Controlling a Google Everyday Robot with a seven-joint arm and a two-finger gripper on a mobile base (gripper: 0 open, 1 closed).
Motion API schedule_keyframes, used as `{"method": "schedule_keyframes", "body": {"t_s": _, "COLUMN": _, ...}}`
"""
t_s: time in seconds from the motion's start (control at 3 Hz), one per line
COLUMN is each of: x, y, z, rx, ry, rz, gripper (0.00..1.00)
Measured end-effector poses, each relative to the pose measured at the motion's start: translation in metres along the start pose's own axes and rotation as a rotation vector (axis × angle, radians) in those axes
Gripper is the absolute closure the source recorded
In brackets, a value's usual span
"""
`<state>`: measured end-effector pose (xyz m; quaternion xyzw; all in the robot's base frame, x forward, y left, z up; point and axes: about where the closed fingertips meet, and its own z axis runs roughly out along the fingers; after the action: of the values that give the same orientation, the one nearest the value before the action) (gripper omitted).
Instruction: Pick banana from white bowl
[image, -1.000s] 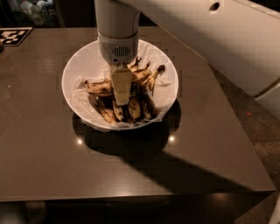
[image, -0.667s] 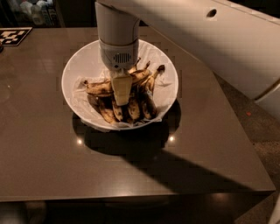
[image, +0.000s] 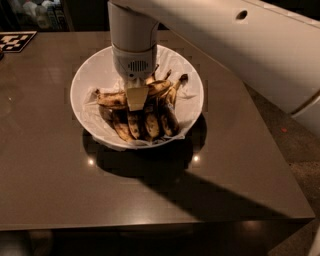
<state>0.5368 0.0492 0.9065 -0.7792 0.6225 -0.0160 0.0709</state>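
On a dark table (image: 50, 175), the gripper (image: 136, 97) hung low inside the bowl (image: 87, 80), right over the banana (image: 112, 99).
The banana lay in the bowl across the shorter bananas (image: 150, 122). The step looked like grasping, but I could not tell whether the gripper held it. The next move would need a firm hold and a straight lift.

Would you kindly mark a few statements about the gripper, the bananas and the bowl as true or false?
1. The gripper hangs over the white bowl. True.
2. The bowl holds a single banana. False: the banana lies crosswise above several shorter bananas.
3. The white bowl stands on a dark brown table. True.
4. The banana lies on the table beside the bowl. False: it is inside the bowl, under the gripper.
5. A black-and-white patterned marker lies at the table's far left. True.
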Motion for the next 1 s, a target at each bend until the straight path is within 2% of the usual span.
{"method": "schedule_keyframes", "body": {"t_s": 0.33, "x": -0.002, "y": 0.013, "z": -0.023, "rx": 0.059, "ry": -0.051, "rz": -0.010, "gripper": 1.00}}
{"method": "schedule_keyframes", "body": {"t_s": 1.0, "x": -0.008, "y": 0.087, "z": -0.095, "rx": 0.213, "ry": -0.186, "rz": -0.061, "gripper": 1.00}}
